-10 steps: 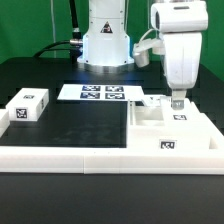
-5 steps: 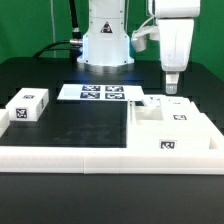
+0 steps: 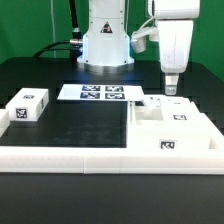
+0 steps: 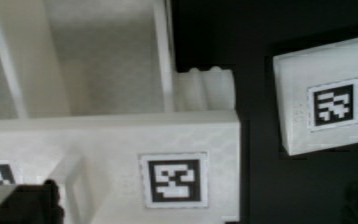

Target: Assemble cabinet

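Exterior view: the cabinet (image 3: 190, 135), the big white box, sits on the dark counter (image 3: 80, 125) at the exterior view's right, open side up, with marker tags showing on its front wall and inside it. The hand (image 3: 172, 91) hangs just above the cabinet's far edge with its jaws spread wide and nothing between them. A small white panel (image 3: 150, 101) lies just beside the cabinet's far corner. A tagged white block (image 3: 28, 107) rests well apart at the exterior view's left, untouched. The marker board (image 3: 100, 93) lies in front of the robot's base, and a long low rail (image 3: 70, 158) runs along the near edge.

Wrist view: the camera looks straight down on a cabinet wall bearing a tag, with pale inner walls beyond it. A flat tagged piece (image 4: 327, 100) lies on the dark counter close beside that wall; whether it is the same panel I cannot tell. The dark fingertips (image 4: 25, 205) show at the frame's corners, far apart and empty.

Judging from this, the build looks to be at an early stage: loose parts lie outside the box, nothing is in the grip, and at least the far block has yet to be fetched and fitted.
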You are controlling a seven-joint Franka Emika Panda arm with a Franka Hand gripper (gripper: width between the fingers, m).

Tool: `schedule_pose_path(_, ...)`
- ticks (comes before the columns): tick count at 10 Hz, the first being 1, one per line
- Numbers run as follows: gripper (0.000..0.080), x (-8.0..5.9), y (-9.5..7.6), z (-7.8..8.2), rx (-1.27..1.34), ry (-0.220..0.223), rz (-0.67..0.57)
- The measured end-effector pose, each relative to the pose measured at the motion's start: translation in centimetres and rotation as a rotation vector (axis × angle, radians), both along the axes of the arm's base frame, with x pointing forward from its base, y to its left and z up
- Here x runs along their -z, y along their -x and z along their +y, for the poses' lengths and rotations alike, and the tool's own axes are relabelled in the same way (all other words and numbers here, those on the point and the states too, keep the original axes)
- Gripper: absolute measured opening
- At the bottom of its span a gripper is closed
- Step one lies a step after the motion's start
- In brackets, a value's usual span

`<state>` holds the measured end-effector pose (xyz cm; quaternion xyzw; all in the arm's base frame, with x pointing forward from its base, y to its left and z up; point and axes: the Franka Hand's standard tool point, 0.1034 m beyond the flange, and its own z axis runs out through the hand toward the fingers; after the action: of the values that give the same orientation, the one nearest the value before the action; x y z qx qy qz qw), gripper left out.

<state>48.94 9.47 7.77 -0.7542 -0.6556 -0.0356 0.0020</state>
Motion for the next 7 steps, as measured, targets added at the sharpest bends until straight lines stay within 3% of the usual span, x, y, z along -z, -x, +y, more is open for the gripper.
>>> schedule_pose_path(5,0.0797,0.6,4.8,-0.1,-0.049,0.013,0.021)
schedule_pose_path(7,0.0797,0.7,4.9,-0.2,-0.047,0.014,0.025)
